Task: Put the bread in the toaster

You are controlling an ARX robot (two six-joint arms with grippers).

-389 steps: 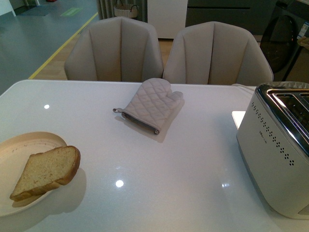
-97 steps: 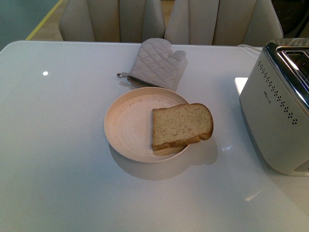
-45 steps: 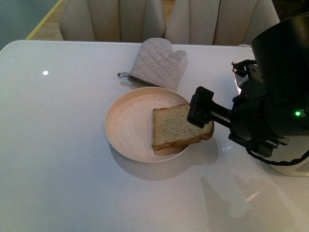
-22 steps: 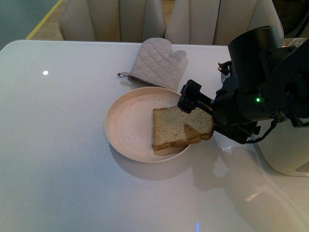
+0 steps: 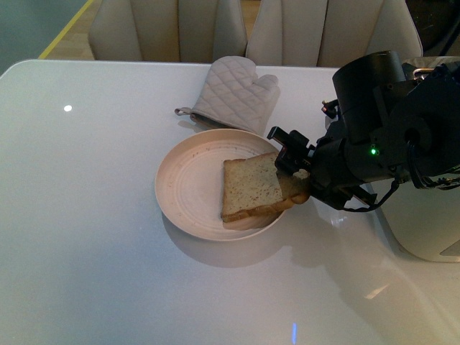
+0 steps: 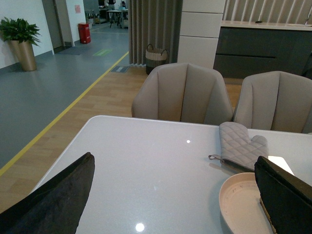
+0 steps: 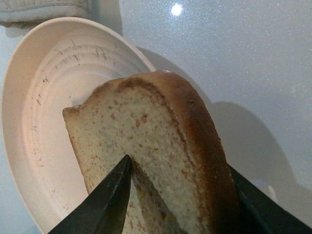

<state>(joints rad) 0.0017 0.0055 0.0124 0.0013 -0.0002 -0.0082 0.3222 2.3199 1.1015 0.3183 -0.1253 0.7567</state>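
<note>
The bread, a tan speckled slice with a brown crust, lies partly on the round cream plate at the table's middle. My right gripper is closing on the slice's right, crusted end. In the right wrist view the bread stands between the two black fingers of the right gripper, over the plate. The white toaster stands at the right edge, mostly hidden behind the right arm. My left gripper is open and empty, above the table left of the plate; the front view does not show it.
A grey quilted oven mitt lies just behind the plate; it also shows in the left wrist view and the right wrist view. Two beige chairs stand at the table's far edge.
My right arm came in from the right and began to close its gripper on the bread's crusted end. The slice has shifted a little left on the plate.
</note>
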